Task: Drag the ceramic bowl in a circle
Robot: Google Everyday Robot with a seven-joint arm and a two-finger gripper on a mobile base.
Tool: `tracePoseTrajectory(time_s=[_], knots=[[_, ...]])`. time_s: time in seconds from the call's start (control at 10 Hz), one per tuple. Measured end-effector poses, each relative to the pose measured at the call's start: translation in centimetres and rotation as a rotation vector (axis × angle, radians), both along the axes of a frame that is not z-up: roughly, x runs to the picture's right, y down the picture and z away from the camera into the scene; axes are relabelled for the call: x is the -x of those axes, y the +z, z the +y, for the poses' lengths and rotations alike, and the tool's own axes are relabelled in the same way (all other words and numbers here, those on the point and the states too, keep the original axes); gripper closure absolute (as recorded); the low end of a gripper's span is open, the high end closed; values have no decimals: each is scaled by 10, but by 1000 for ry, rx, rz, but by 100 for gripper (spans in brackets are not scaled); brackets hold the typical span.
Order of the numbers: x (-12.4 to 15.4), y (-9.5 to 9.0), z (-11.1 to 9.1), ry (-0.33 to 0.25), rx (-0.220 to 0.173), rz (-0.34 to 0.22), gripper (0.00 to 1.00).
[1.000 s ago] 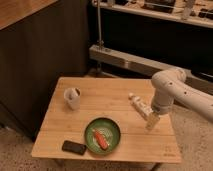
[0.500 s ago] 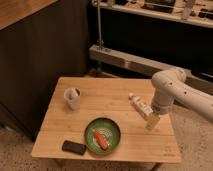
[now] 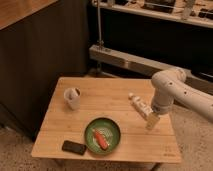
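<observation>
Ceramic bowl [image 3: 113,131], green and glossy, lies near the middle of the wooden surface's [image 3: 110,102] front edge. The arm [image 3: 170,90] reaches in over the right edge. Its gripper [image 3: 151,122] hangs near the front right corner, well apart from the bowl, with fingers spread and holding nothing. A white mug [image 3: 73,97] stands toward the left edge, and a white bottle [image 3: 140,105] lies just behind the gripper. A dark flat slab [image 3: 74,147] sits just beside the bowl, which holds a small red thing [image 3: 101,140]. A wide circle would likely shove the slab off the front edge; a jerky drag could spill the red thing.
</observation>
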State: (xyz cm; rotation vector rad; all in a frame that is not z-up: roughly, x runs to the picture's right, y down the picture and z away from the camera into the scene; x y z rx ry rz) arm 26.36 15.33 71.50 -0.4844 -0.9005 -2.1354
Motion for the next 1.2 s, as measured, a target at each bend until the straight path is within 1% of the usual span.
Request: tracePoseTrajectory(time_s=[0.4,0.6,0.8,0.9,1.1,1.2], knots=[[3,-2,1,-8,0,-4,20],[21,-12,6,-46,-3,-33,20],[49,-18,8,-73,-6,-56,20],[56,-20,9,-85,-7,-68,20],[67,-30,23,-118,-7,-95,20],[83,-33,30,-129,-8,-107,20]])
